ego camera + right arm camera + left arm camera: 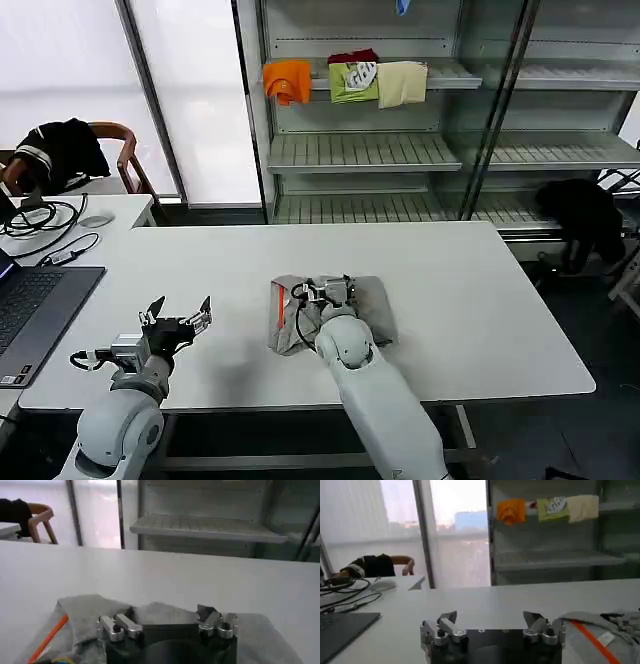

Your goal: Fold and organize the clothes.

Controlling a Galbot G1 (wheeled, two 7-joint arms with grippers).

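One grey-taupe shirt [377, 303] of the clothes lies folded in a compact bundle at the middle of the white table [470, 300]. A short red-orange stripe [278, 306] runs along its left side. My right gripper [326, 292] hovers low over the bundle, open. In the right wrist view its jaws [165, 620] stand wide apart, with a rise of grey fabric [85, 615] between and beyond them. My left gripper [180, 318] is open above bare table to the left of the shirt, holding nothing. The left wrist view shows that gripper [491, 620] with the shirt [615, 642] off to one side.
A laptop [30, 310], cables and a mouse [95, 220] sit at the table's left end. A chair with a black garment [62, 148] stands behind. The shelf unit [400, 150] beyond holds orange, green and cream garments. Another black garment [585, 215] hangs at the right.
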